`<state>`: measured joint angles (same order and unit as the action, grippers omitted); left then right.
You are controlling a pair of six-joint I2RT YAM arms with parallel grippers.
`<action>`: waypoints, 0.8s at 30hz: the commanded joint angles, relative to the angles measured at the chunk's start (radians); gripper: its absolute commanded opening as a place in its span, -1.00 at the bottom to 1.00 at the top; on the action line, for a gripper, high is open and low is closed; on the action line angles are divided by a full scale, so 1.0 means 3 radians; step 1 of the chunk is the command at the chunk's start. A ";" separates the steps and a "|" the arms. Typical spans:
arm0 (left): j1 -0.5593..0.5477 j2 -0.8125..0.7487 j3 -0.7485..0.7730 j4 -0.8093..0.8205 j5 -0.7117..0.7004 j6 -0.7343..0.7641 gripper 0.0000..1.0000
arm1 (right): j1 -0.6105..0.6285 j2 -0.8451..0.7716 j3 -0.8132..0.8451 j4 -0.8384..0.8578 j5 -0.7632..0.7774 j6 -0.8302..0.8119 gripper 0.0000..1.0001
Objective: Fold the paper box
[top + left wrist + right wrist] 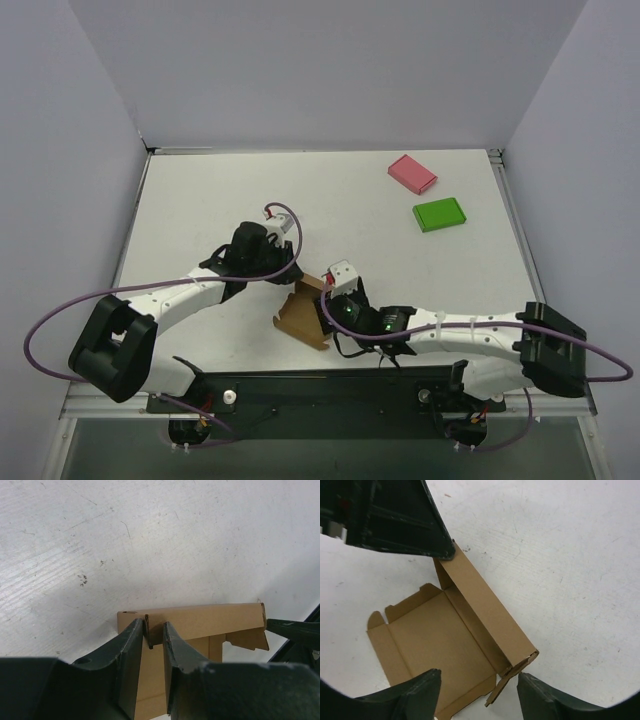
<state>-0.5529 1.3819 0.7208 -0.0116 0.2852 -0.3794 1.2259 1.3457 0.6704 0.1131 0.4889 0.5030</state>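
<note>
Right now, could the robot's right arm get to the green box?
Probably yes. The green box lies flat on the table beyond the right arm's fingers, with nothing between them. Those fingers are open and empty, hovering at the paper box, so the arm would have to stretch away from it.

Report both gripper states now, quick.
Left gripper: closed, pinching a raised flap of the paper box.
Right gripper: open, fingers spread over the paper box, holding nothing.
</note>
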 commanded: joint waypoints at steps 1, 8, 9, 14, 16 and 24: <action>-0.0044 0.0021 0.0036 -0.0334 -0.0005 0.0124 -0.38 | 0.0025 -0.0547 -0.0113 -0.0003 -0.0116 -0.0122 0.30; -0.0039 0.0001 0.0036 -0.0350 -0.0030 0.0140 -0.38 | -0.0353 -0.1223 -0.0419 -0.0362 -0.0171 0.0062 0.33; -0.0039 0.0001 0.0041 -0.0350 -0.0030 0.0140 -0.38 | -0.0536 -0.1284 -0.0475 -0.0362 -0.0198 0.0123 0.32; -0.0033 0.0006 0.0041 -0.0350 -0.0025 0.0145 -0.38 | -0.0941 -0.1438 -0.0772 -0.0367 -0.0381 0.0261 0.19; -0.0033 0.0006 0.0036 -0.0350 -0.0025 0.0145 -0.38 | -0.0972 -0.1336 -0.0803 -0.0341 -0.0453 0.0216 0.13; -0.0038 0.0016 0.0041 -0.0360 -0.0030 0.0150 -0.39 | -0.0891 -0.0978 -0.0921 0.0251 -0.1011 -0.0065 0.00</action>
<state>-0.5556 1.3815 0.7265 -0.0257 0.2871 -0.3679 0.9409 1.0214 0.3996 0.0750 0.2661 0.5323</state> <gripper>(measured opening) 0.314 0.502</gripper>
